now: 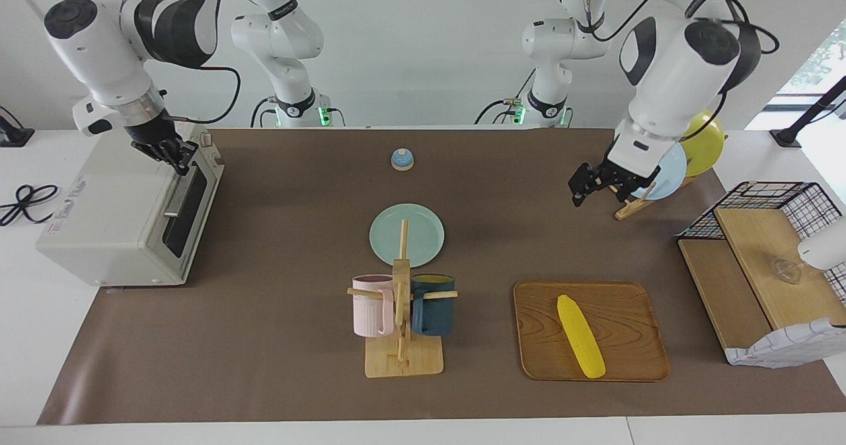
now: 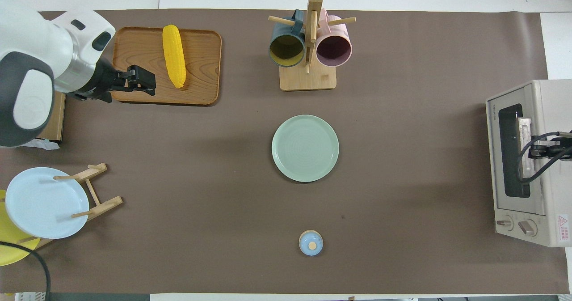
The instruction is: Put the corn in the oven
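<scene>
Facing view: right gripper (image 1: 177, 156) clamped on oven (image 1: 125, 213) door handle (image 1: 180, 190), likely to pull door down. Left gripper (image 1: 598, 187), fingers apart, hovers between plate rack (image 1: 624, 197) and tray (image 1: 591, 331). Corn (image 1: 580, 344) lies on tray, untouched.

No text can be read — the oven (image 2: 536, 162) carries only illegible labels.

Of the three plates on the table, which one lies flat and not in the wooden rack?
The pale green plate at the table's middle lies flat on the mat. The light blue plate and the yellow plate stand on edge in the wooden rack.
</scene>
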You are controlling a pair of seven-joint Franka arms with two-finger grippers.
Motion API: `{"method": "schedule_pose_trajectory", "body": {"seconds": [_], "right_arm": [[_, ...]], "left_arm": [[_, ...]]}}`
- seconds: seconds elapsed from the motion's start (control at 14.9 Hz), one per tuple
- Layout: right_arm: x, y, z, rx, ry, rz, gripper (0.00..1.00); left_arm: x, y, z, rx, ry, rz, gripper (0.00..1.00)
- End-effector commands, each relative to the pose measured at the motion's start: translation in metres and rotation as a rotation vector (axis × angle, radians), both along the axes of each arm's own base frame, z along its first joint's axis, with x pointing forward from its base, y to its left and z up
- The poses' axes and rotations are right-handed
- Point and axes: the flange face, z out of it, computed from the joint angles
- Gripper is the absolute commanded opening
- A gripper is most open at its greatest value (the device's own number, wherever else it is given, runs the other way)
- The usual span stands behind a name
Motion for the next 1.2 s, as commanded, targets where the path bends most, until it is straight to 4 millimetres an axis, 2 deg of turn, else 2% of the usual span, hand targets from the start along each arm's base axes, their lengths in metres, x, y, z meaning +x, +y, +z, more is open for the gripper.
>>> {"method": "schedule_pose_trajectory", "body": {"seconds": [0.0,0.13,0.2,0.33,0.67,0.8,1.0,1.14], "right_arm": [[-0.006,-0.001,-0.01,-0.02,-0.007,-0.013,0.0],[-0.005,-0.001,-0.016,-0.018,0.005,-0.013,0.0],[-0.004,-0.001,-0.019,-0.022,0.012,-0.006,0.0],[-0.004,-0.004,-0.02,-0.049,0.021,0.019,0.0],[-0.002,-0.013,-0.024,-0.053,0.007,0.047,0.0],[-0.004,-0.013,-0.027,-0.049,0.013,0.045,0.0],[-0.004,-0.012,-0.029,-0.049,0.017,0.045,0.0],[-0.004,-0.012,-0.044,-0.047,0.018,0.048,0.0]], "left_arm": [[0.066,-0.003,-0.035,-0.042,-0.004,0.0,1.0],[0.096,-0.011,-0.072,-0.035,-0.022,-0.007,1.0],[0.108,-0.027,-0.096,-0.026,-0.042,-0.029,1.0],[0.124,-0.03,-0.133,-0.012,-0.076,-0.034,1.0],[0.138,-0.017,-0.157,0.014,-0.139,-0.025,1.0],[0.141,-0.016,-0.183,0.029,-0.131,-0.028,1.0],[0.143,-0.014,-0.194,0.03,-0.133,-0.024,1.0],[0.145,-0.015,-0.198,0.025,-0.134,-0.021,1.0]]}}
